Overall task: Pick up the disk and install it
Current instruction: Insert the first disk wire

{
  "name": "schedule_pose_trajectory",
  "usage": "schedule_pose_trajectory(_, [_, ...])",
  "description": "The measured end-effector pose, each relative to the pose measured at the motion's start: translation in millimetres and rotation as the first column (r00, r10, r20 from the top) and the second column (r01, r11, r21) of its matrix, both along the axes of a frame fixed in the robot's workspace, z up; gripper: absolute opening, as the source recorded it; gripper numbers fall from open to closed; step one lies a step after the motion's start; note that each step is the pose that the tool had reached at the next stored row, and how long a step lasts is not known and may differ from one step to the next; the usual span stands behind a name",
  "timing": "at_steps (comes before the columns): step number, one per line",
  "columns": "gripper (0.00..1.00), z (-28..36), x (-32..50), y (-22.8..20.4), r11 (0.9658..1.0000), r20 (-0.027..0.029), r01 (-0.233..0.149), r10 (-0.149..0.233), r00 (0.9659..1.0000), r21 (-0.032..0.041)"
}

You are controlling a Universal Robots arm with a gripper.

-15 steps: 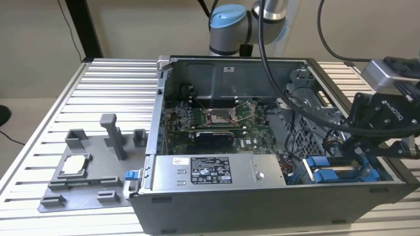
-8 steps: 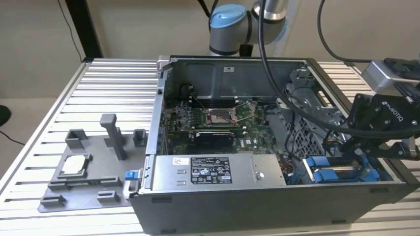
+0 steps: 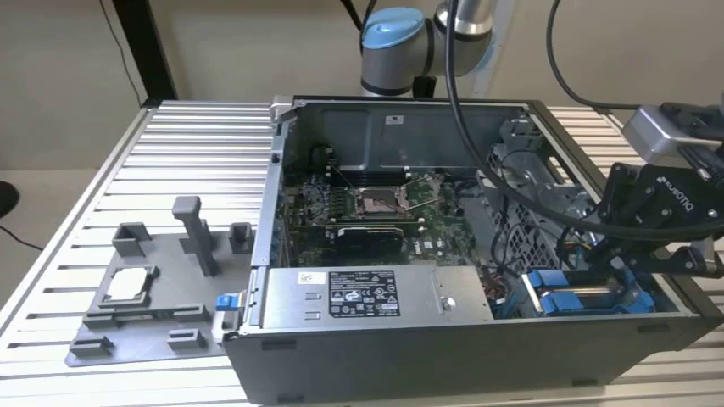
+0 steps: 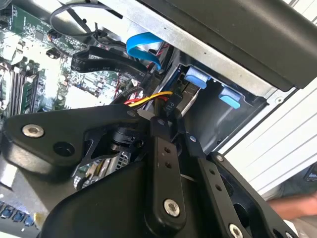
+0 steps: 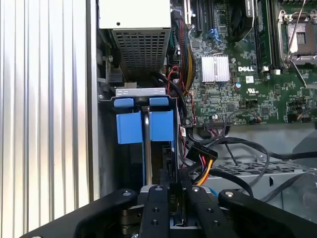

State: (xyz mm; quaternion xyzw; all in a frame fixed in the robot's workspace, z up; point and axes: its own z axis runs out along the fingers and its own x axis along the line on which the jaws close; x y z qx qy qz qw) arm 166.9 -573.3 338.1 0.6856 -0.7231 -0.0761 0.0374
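— Where is the gripper (image 3: pixel 620 267)?

— At the lower right of the exterior view, tipped down into the corner of the open computer case (image 3: pixel 396 110), just above the drive bay (image 3: pixel 633 305).

— And its pincer?

— Narrow. In both wrist views the two black fingers (image 5: pixel 157 198) run side by side with hardly a slit between them. I cannot tell whether anything thin is pinched there.

— The disk (image 3: pixel 565 297)?

— It stands in that drive bay, by the case's near wall at the exterior view's right. Its blue carrier faces up, and in the first wrist view the same blue plastic (image 5: pixel 161 126) lies straight ahead of the fingertips. The tips are close to it; I cannot make out contact.

— What else is near the tips?

— A bundle of yellow, red and black wires (image 5: pixel 200 171) just beside the fingers, and in the second wrist view a blue ribbon cable (image 4: pixel 143 49) curling over them.

— The rest of the scene?

— The motherboard (image 3: pixel 362 203) fills the middle of the case, with the long grey box (image 3: pixel 374 295) lying along its near edge. At the lower left of the exterior view a grey fixture tray (image 3: pixel 169 326) sits on the slatted table (image 3: pixel 203 144) — it holds a small square silver chip (image 3: pixel 130 281).
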Motion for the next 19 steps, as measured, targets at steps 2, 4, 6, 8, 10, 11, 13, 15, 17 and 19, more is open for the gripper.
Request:
schedule_pose_trajectory(2, [0.00,-0.5,0.0,0.0,1.0000,0.0000,0.000,0.000,1.0000,0.0001])
schedule_pose_trajectory(4, [0.00,-0.9,0.0,0.0,1.0000,-0.0001,0.000,0.000,1.0000,0.0000])
schedule_pose_trajectory(6, [0.00,-1.3,0.0,0.0,1.0000,0.0000,0.000,0.000,1.0000,0.0000])
schedule_pose_trajectory(8, [0.00,-1.6,0.0,0.0,1.0000,0.0000,0.000,0.000,1.0000,-0.0002])
schedule_pose_trajectory(10, [0.00,-2.2,0.0,0.0,1.0000,0.0000,-0.001,0.001,1.0000,0.0000])
schedule_pose_trajectory(11, [0.00,-2.6,0.0,0.0,1.0000,0.0000,-0.001,0.001,1.0000,0.0002])
schedule_pose_trajectory(13, [0.00,-3.0,0.0,0.0,1.0000,0.0000,-0.001,0.001,1.0000,0.0000])
schedule_pose_trajectory(15, [0.00,-3.5,0.0,0.0,1.0000,-0.0001,-0.001,0.001,1.0000,0.0000])
schedule_pose_trajectory(17, [0.00,-4.1,0.0,0.0,1.0000,-0.0003,-0.001,0.001,1.0000,0.0001])
schedule_pose_trajectory(19, [0.00,-5.4,0.0,0.0,1.0000,-0.0004,-0.001,0.001,1.0000,0.0003])
